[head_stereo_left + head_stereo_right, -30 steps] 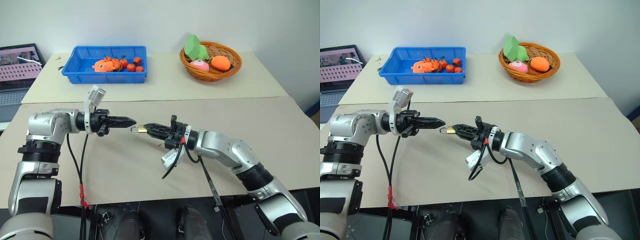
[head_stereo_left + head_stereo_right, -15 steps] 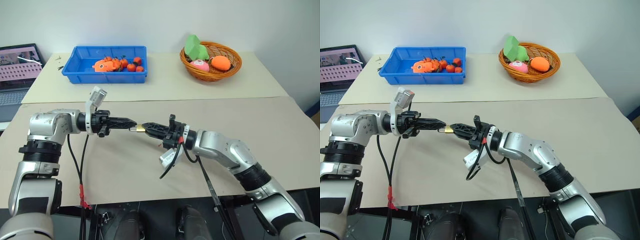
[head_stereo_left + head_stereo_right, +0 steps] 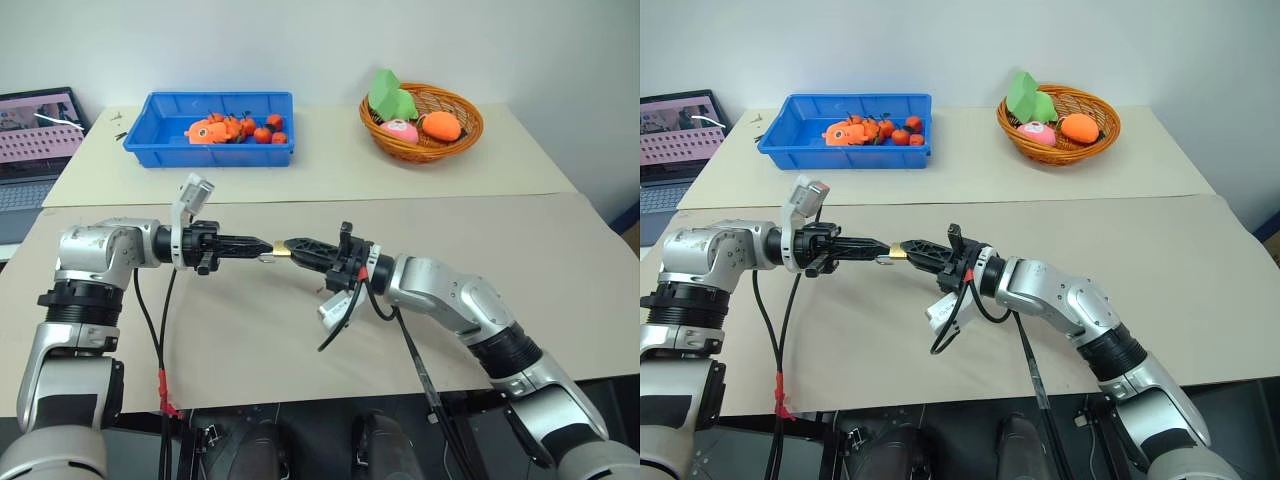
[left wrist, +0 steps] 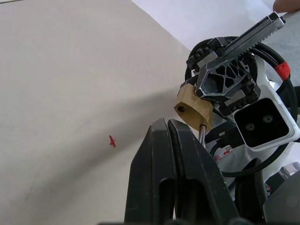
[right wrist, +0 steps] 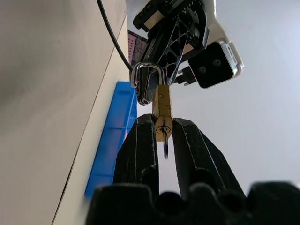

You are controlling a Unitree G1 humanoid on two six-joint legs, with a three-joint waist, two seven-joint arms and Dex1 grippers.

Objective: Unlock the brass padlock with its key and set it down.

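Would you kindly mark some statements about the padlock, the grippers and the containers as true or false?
1. The right gripper holds the padlock above the table. True.
2. The left gripper is wide open. False: it is shut, its tips close by the padlock.
3. The padlock lies in the blue bin. False: it sits between the right gripper's fingers.
4. The basket stands right of the blue bin. True.

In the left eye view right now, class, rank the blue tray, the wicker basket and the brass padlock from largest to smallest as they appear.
1. blue tray
2. wicker basket, somewhat smaller than the tray
3. brass padlock, by far the smallest
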